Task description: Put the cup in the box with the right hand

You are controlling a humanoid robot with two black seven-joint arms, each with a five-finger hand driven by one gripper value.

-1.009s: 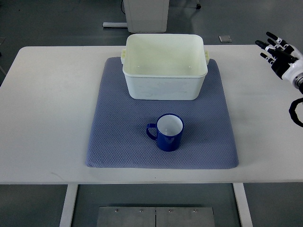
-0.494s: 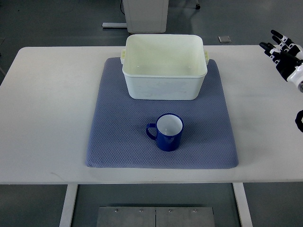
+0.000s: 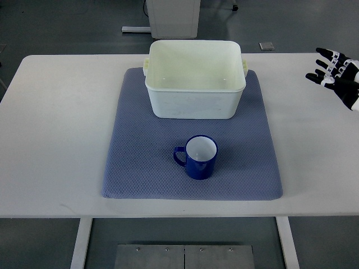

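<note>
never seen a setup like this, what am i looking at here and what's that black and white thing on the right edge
This is a single camera on a humanoid robot, looking steeply down at its work table. The black and white thing is the robot's right hand, coming in from the right edge with its fingers spread and holding nothing. The left arm is out of the picture.

On the table lies a blue-grey mat. At the far end of the mat stands a white plastic box, open at the top and empty. Nearer the camera, also on the mat, stands a blue cup, upright, white inside, its handle pointing to the picture's left. The job is to put that cup in the box; it has not been picked up yet.
</note>
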